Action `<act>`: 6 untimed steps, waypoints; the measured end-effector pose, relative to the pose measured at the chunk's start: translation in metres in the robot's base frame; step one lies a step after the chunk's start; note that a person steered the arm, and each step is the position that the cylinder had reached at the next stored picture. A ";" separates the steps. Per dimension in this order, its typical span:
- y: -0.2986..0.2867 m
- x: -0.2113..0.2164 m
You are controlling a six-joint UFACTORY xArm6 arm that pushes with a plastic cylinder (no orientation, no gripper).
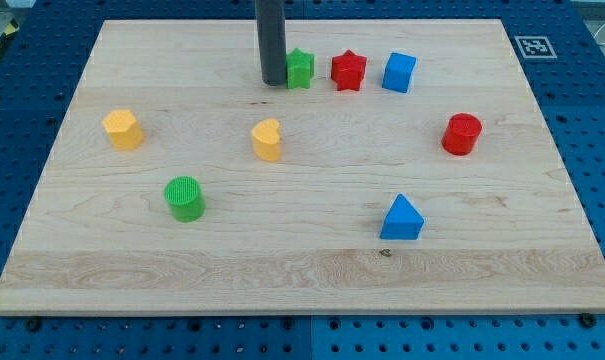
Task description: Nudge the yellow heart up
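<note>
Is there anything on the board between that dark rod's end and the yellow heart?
No. In the camera view, only bare wood lies between my tip and the yellow heart. The green star sits beside my tip, off that stretch.

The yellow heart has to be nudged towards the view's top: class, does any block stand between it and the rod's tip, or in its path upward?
Nothing stands between my tip and the yellow heart; bare board separates them. Straight up, only my tip itself lies ahead, with the green block just right of that line.
</note>
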State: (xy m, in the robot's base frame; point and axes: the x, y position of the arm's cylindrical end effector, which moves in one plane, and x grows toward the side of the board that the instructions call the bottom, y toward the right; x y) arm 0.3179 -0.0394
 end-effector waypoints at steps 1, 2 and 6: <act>0.002 0.000; 0.002 0.000; -0.096 0.024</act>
State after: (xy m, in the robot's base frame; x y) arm 0.3418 -0.1352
